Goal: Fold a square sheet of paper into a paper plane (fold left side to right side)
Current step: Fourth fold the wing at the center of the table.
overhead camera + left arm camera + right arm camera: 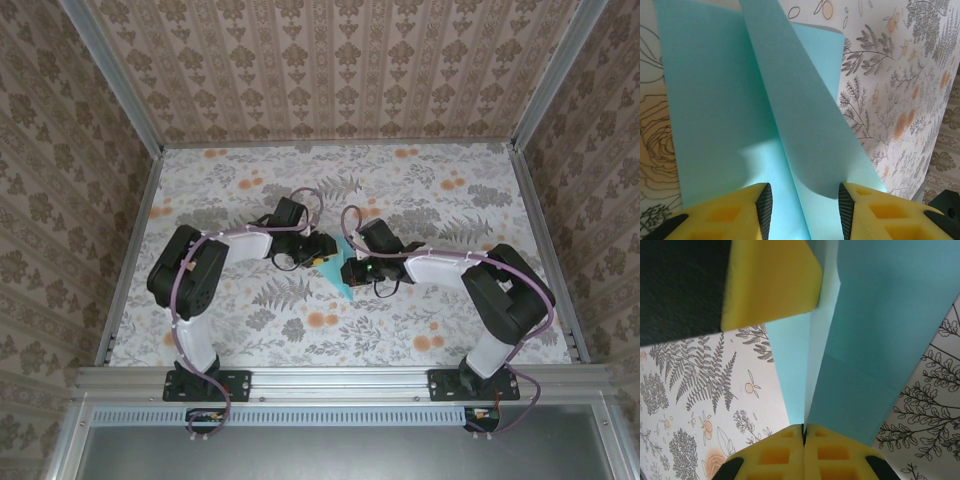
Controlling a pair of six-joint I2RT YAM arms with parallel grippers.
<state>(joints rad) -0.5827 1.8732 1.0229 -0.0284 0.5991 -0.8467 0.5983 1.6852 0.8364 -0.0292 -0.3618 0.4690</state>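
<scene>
The cyan sheet of paper (342, 284), folded into a narrow pointed shape, lies at the table's middle between both arms. In the left wrist view the paper (730, 100) has a long flap lifted along a straight crease. My left gripper (805, 200) is open, its yellow fingers standing either side of that raised flap and resting against the paper. My right gripper (803, 429) is shut on the paper (875, 330), pinching an upright fold at its near end. From above, the left gripper (322, 258) and right gripper (347, 272) almost meet over the sheet. A left finger (770, 280) shows close above the fold.
The floral tabletop (400, 330) stretches round the paper on every side. Metal frame rails (130, 250) and patterned walls close in the table at left, right and back. The arm bases (205, 385) stand at the near edge.
</scene>
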